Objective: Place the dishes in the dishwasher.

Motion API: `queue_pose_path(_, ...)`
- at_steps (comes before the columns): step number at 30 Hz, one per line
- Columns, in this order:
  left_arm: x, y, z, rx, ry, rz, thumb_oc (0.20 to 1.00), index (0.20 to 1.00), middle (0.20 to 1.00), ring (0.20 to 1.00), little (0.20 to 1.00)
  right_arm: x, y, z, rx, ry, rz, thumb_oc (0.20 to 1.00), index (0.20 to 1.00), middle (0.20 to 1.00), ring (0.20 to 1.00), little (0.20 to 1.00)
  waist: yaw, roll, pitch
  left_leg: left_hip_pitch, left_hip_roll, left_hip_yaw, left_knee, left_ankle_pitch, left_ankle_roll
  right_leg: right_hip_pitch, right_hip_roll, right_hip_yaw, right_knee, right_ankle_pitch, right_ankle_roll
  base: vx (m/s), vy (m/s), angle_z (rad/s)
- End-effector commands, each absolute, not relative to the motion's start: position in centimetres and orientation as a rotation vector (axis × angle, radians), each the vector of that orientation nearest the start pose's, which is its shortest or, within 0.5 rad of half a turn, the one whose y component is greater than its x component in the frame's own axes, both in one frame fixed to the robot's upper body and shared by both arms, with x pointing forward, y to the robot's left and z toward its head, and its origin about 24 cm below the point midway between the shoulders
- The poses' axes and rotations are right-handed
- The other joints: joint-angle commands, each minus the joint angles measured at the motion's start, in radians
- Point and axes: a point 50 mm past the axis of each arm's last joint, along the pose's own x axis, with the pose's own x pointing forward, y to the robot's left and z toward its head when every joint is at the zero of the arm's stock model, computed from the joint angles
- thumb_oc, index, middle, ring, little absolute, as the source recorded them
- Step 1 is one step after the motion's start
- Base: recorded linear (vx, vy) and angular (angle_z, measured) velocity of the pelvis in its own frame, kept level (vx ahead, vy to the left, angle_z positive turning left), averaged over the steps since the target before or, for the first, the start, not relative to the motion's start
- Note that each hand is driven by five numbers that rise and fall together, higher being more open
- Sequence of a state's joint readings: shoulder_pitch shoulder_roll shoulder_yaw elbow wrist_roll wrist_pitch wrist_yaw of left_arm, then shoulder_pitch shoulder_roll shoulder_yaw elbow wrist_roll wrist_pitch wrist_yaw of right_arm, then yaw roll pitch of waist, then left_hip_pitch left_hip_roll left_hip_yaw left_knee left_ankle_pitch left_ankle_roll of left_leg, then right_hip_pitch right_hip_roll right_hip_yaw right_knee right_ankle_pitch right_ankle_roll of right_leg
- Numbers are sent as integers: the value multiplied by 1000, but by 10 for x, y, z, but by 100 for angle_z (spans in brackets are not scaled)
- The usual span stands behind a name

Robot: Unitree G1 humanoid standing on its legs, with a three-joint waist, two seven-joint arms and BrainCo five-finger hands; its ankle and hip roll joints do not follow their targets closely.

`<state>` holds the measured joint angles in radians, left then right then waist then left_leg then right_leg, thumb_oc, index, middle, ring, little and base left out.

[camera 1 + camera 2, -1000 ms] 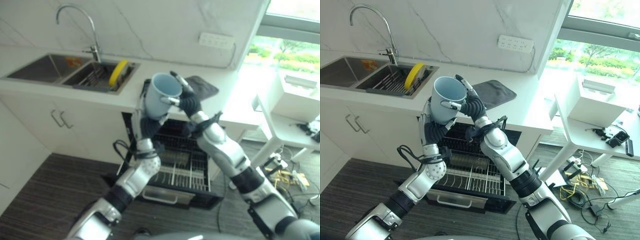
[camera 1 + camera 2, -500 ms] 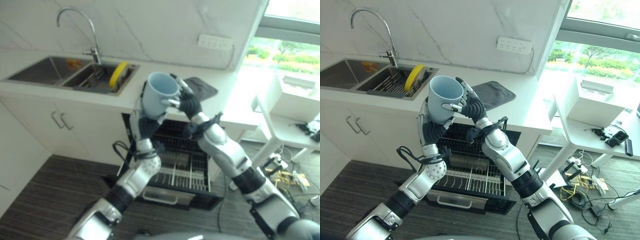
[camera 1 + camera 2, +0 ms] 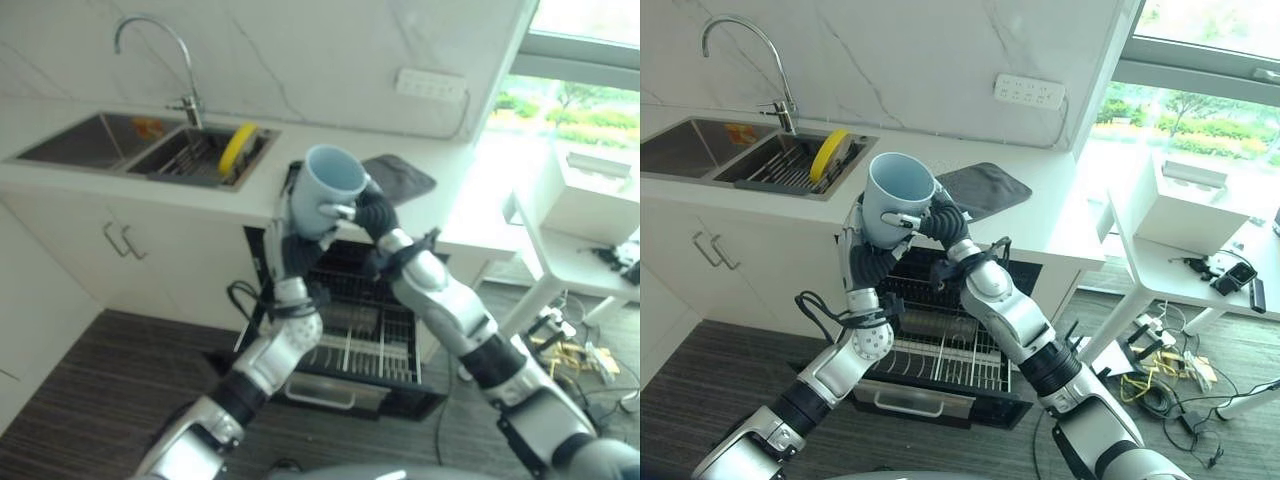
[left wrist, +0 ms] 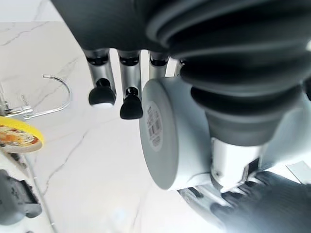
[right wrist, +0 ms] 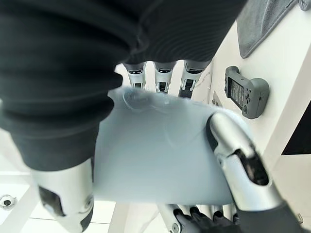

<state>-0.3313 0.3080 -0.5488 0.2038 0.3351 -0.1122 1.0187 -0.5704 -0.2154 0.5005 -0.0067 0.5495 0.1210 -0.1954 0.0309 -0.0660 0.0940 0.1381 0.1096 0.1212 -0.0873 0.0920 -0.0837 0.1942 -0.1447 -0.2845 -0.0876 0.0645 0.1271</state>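
A light blue cup [image 3: 330, 185] is held mouth-up between both hands, above the open dishwasher [image 3: 370, 330] and level with the counter's edge. My left hand [image 3: 290, 245] supports it from below and the left, fingers up its side and thumb against it; the cup's base [image 4: 170, 141] sits beside that palm. My right hand [image 3: 370, 212] is open against it from the right, with fingers and thumb [image 5: 238, 160] spread. The dishwasher's lower rack [image 3: 940, 345] is pulled out beneath.
A sink [image 3: 100, 135] with a tall tap [image 3: 150, 40] is at the left, and a yellow plate [image 3: 827, 153] stands in its drying rack. A dark mat [image 3: 985, 187] lies on the counter behind the cup. A white table [image 3: 1180, 215] and floor clutter [image 3: 1160, 375] lie to the right.
The right hand's fingers are still spread against the cup, and the cup has shifted slightly to the right and tilted a little.
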Motion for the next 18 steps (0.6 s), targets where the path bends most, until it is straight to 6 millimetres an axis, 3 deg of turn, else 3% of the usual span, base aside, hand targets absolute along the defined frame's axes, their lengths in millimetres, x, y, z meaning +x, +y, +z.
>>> queue_pose_path(1, 295, 90, 125, 508, -773, 341, 200, 200, 200, 200, 200, 305, -30, 193, 215, -353, 522, 1000, 1000, 1000, 1000, 1000, 10, -5, 14, 52, -75, 7, 0, -139, 59, 9, 58, 42, 0, -39, -16, 0, 0, 0)
queue_pose_path(14, 291, 80, 120, 521, -783, 267, 200, 200, 200, 200, 200, 303, -26, 203, 230, -390, 528, 1000, 1000, 1000, 1000, 1000, 12, -8, 16, 51, -77, 7, 0, -142, 62, 7, 58, 44, 0, -37, -14, 4, 0, 0)
queue_pose_path(15, 291, 80, 120, 521, -786, 261, 200, 200, 200, 200, 200, 303, -26, 203, 229, -397, 528, 865, 865, 865, 865, 865, 13, -9, 18, 45, -79, 8, 0, -131, 64, 1, 57, 43, 0, -28, -17, 0, 0, 0)
queue_pose_path(16, 291, 79, 121, 522, -787, 256, 200, 200, 200, 200, 200, 302, -26, 205, 233, -408, 532, 379, 379, 379, 379, 379, 14, -9, 18, 44, -78, 7, 0, -130, 64, 0, 56, 42, 0, -28, -17, -40, -7, 0)
queue_pose_path(17, 290, 79, 121, 522, -790, 251, 200, 200, 200, 200, 200, 301, -24, 207, 236, -421, 553, 200, 200, 200, 200, 200, 14, -10, 19, 44, -78, 7, 0, -130, 64, 0, 56, 42, 0, -27, -16, 0, 0, 0)
queue_pose_path(18, 290, 78, 121, 521, -792, 245, 200, 200, 200, 200, 200, 300, -23, 208, 227, -432, 568, 200, 200, 200, 200, 200, 16, -10, 19, 44, -79, 5, 0, -130, 64, 0, 57, 42, 0, -27, -16, 0, 0, 0)
